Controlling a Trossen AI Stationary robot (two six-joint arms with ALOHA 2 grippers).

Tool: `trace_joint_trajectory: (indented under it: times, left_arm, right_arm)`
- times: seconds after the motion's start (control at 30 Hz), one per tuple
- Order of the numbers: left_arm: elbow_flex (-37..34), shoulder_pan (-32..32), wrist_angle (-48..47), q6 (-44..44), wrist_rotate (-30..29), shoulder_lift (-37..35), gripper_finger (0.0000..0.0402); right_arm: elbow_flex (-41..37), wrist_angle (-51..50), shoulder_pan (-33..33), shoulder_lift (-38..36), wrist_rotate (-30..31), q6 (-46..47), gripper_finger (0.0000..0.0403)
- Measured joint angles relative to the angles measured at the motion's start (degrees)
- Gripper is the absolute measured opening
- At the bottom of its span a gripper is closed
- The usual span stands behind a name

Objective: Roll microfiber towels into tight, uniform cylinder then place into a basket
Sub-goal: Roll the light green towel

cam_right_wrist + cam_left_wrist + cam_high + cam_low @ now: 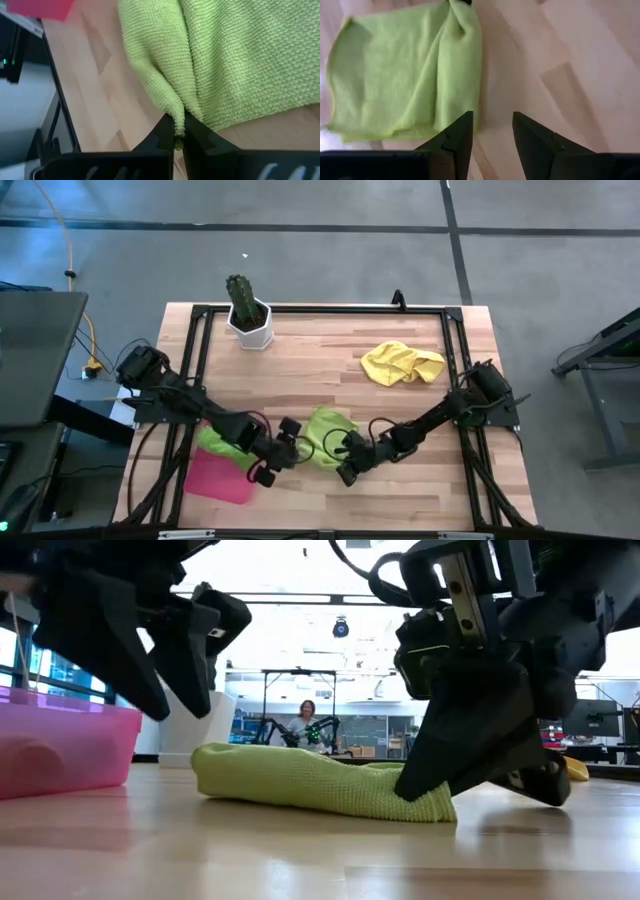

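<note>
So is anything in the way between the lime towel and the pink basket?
Yes: the left claw, open and empty, sits between the lime towel and the pink basket. The right claw pinches the towel's edge on the far side.

We see a lime green towel [325, 432] lying rumpled and partly folded at the lower centre of the high view, one corner pinched into a point. A green towel [222, 444] lies bunched at lower left, touching the pink basket [218, 478]. A yellow towel [400, 364] sits crumpled at upper right, well apart.
</note>
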Motion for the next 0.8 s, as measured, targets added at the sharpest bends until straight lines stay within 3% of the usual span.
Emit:
trace_joint_trajectory:
  times: [0.23,0.57,0.8]
  left_arm:
    - [0.06,-2.16,4.37,3.37,-10.66,3.44,0.0129]
    - [0.0,-2.51,4.35,5.39,-19.4,7.31,0.0129]
    - [0.02,-3.53,5.22,9.14,-20.6,7.42,0.0129]
  right_arm:
    - [0.02,-0.44,0.79,-0.07,2.53,5.26,0.0002]
    - [0.0,0.23,0.75,-0.09,0.81,14.7,0.0005]
    - [-0.07,-0.93,1.37,-2.39,7.15,8.5,0.0002]
